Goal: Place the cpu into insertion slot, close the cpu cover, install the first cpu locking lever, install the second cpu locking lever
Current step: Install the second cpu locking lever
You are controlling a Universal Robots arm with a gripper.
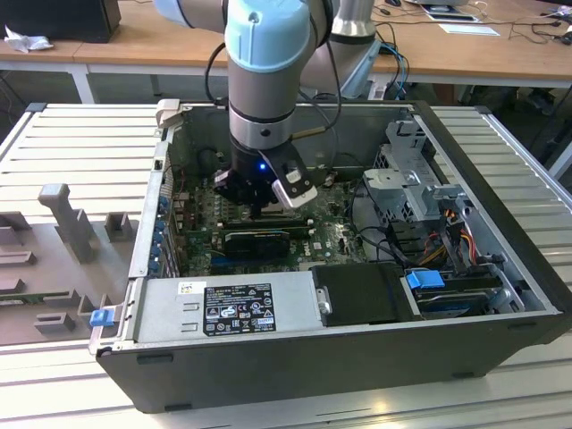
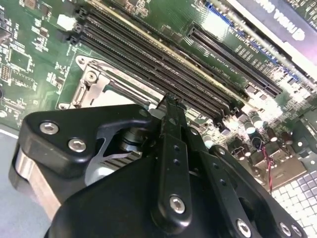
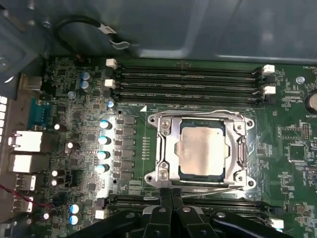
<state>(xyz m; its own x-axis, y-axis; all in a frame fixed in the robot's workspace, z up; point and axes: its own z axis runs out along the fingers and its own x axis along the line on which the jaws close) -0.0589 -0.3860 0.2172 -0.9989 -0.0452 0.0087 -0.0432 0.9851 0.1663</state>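
In the first wrist view the pale square cpu (image 3: 202, 151) lies flat in the insertion slot (image 3: 203, 175), whose dark rim shows around the chip. The silvery cpu cover (image 3: 166, 148) is down over the chip's edges. One thin wire lever (image 3: 198, 113) runs along the cover's side by the memory slots. Another wire lever (image 3: 218, 188) runs along the opposite side, beside my gripper (image 3: 171, 196). My black fingers sit pressed together at that edge of the socket. The gripper (image 2: 171, 104) also shows from behind, over the cover's corner (image 2: 91, 82). My arm reaches down into the open case (image 1: 259, 201).
Long black memory slots (image 3: 188, 84) flank the socket on both sides. A graphics card (image 1: 259, 239), a grey power supply (image 1: 223, 308), a drive cage (image 1: 411, 179) and loose cables (image 1: 447, 241) crowd the case. The case walls (image 1: 152, 223) enclose the board.
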